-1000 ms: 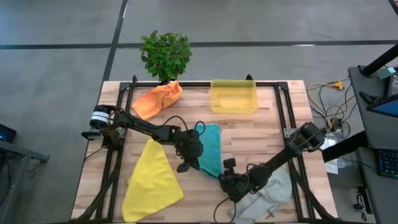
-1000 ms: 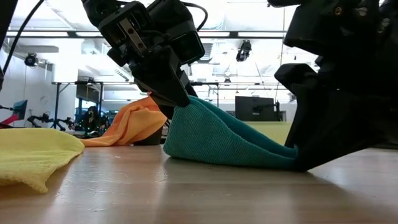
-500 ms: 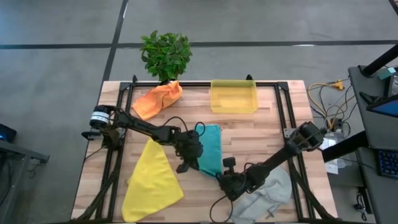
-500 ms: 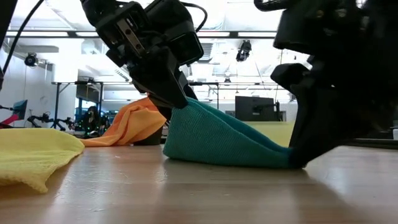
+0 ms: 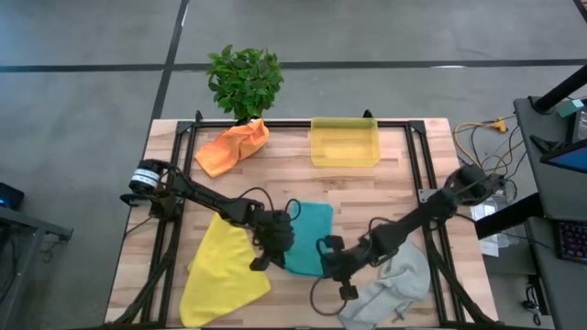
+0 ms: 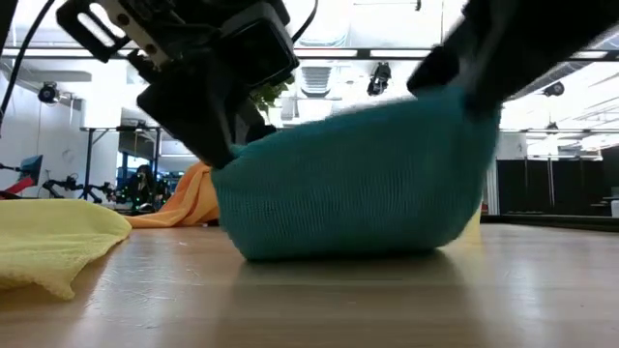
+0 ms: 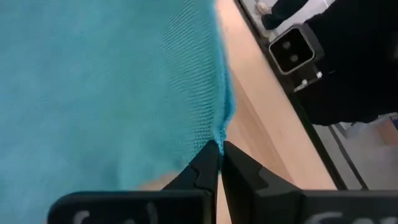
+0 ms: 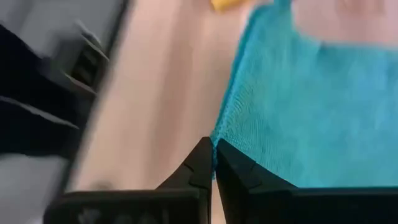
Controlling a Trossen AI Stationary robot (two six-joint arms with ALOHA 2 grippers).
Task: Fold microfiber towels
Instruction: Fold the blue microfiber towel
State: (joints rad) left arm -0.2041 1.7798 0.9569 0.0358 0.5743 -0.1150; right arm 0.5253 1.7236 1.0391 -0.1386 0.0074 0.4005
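The teal towel (image 5: 307, 236) hangs between my two grippers near the table's middle, and both are shut on it. My left gripper (image 5: 272, 249) is at its left side and my right gripper (image 5: 328, 255) at its right. In the low view the teal towel (image 6: 358, 179) sags as a wide pouch. A yellow towel (image 5: 220, 266) lies flat at the near left. An orange towel (image 5: 234, 145) is bunched at the far left. A grey towel (image 5: 390, 284) is crumpled at the near right. My left gripper pinches a corner of the teal towel's edge (image 7: 219, 135) between its two shut fingers, slanting down from the table's left. The cloth spreads away from the fingertips. My right gripper pinches another corner of the teal towel (image 8: 219, 132) between its shut fingers, slanting down from the right. The towel hangs slack between both holds, its lower fold (image 6: 338, 253) on the table.
A translucent yellow bin (image 5: 344, 142) stands at the far middle. A potted plant (image 5: 245, 81) stands at the far edge, behind the orange towel. A black frame rail (image 5: 417, 174) runs along the table's right side. Bare wood (image 5: 367, 202) shows between the bin and the grippers.
My right gripper has risen and turned, lifting its corner of the teal towel off the table. My left gripper has moved toward the near edge with its corner. The towel, a low narrow wedge before, now hangs spread wide between them, with only its bottom on the table.
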